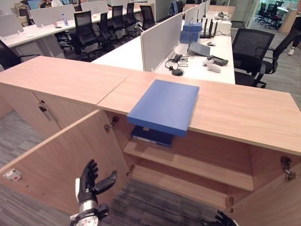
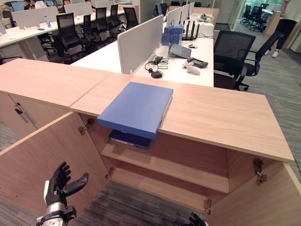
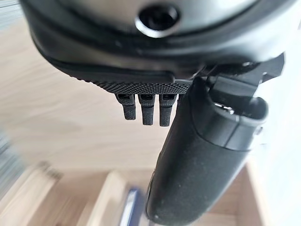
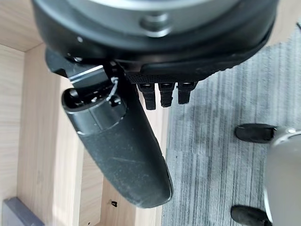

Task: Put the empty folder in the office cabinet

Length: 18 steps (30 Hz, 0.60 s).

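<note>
A: What's nearest?

B: The left hand [image 1: 90, 184], low in front of the open left door [image 1: 56, 160]. Its fingers are spread and straight, thumb out to the side, holding nothing. The left wrist view agrees: fingers extended past the palm, pale wood beyond them.

A: And the right hand?

B: The right hand [image 1: 219, 220] barely pokes in at the bottom edge of the head views, near the right door [image 1: 273, 197]. In the right wrist view its fingers [image 4: 162, 94] look straight with the thumb sticking out, empty, over grey carpet [image 4: 211, 141] beside the cabinet's wood.

A: Where's the folder?

B: The blue folder [image 1: 164, 106] lies flat on the cabinet [image 1: 235, 108] top, its near edge hanging out over the open compartment. No hand touches it.

A: Anything inside?

B: On the shelf [image 1: 188, 162] just under that overhang lies another dark blue item [image 1: 151, 135], tucked toward the left side.

A: Farther back?

B: A white desk [image 1: 136, 52] with a divider [image 1: 162, 40], cables and small devices, then black chairs [image 1: 249, 49] and more desks behind.
</note>
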{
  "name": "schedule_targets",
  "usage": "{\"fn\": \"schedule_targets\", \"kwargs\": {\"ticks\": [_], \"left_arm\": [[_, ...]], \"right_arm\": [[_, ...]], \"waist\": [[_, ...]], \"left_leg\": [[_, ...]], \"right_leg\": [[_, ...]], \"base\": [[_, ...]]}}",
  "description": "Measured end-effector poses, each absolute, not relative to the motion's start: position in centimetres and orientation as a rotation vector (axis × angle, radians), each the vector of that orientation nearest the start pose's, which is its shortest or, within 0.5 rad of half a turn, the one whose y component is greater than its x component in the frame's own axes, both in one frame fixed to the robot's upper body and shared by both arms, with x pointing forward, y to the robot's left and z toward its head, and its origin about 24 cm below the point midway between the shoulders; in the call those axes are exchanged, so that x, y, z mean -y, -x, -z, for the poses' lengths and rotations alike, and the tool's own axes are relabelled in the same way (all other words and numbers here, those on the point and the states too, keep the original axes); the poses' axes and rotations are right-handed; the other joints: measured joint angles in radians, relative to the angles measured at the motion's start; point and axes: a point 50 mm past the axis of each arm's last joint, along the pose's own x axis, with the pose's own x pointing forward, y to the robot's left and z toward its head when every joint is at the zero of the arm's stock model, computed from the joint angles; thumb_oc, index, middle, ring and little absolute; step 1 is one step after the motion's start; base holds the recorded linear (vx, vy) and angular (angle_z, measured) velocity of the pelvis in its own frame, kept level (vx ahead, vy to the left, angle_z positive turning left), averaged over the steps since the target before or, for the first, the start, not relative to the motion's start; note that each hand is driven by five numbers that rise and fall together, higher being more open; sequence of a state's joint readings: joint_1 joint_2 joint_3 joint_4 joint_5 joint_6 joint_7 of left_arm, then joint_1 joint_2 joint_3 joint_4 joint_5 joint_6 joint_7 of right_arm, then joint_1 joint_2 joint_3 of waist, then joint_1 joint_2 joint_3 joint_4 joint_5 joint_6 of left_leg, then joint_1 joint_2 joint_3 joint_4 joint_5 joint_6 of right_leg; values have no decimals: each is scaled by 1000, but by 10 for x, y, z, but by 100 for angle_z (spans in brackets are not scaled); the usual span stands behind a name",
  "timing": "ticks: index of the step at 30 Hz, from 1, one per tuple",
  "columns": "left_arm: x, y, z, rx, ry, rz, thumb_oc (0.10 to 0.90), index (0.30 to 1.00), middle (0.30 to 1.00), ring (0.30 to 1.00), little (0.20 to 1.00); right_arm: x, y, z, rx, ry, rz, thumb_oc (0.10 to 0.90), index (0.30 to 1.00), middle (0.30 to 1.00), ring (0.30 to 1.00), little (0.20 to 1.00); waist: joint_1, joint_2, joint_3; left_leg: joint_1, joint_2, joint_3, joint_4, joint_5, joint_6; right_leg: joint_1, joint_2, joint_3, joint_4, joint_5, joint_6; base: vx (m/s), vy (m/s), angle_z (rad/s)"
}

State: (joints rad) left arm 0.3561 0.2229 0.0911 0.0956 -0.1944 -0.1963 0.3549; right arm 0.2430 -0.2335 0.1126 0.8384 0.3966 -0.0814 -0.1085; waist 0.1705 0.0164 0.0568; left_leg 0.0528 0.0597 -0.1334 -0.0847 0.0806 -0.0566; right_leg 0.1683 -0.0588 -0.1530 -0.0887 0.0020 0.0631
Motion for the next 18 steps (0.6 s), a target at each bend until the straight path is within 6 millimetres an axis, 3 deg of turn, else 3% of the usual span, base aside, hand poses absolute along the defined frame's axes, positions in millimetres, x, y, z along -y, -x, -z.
{"fn": "schedule_targets", "kwargs": {"ticks": [3,9,10,18], "left_arm": [[-256,-163,-5,-99,-226,-584,800,900,900,900,900],[-283,-180,-58,122,-648,-548,800,900,900,900,900],[-284,-189,-77,218,-721,-550,800,900,900,900,900],[-275,-208,-136,514,-1031,-437,800,900,900,900,900]], "right_arm": [[231,-84,142,-954,-42,342,800,900,900,900,900],[231,-92,140,-932,-34,327,800,900,900,900,900],[231,-92,141,-933,-35,326,800,900,900,900,900],[229,-95,140,-928,-35,283,800,900,900,900,900]], "waist": [[3,5,19],[14,17,29],[23,19,35],[10,28,41]], "left_leg": [[3,-7,-21,0,-5,-4],[3,-10,-34,0,2,0],[2,-12,-34,0,7,-5],[2,-10,-33,0,6,-9]], "right_leg": [[15,-4,-23,-1,-7,1],[19,-6,-32,0,-12,4],[18,-7,-33,1,-12,5],[18,-6,-33,1,-12,5]], "base": [[39,-48,23],[-1,-23,7],[0,0,0],[0,0,0]]}}
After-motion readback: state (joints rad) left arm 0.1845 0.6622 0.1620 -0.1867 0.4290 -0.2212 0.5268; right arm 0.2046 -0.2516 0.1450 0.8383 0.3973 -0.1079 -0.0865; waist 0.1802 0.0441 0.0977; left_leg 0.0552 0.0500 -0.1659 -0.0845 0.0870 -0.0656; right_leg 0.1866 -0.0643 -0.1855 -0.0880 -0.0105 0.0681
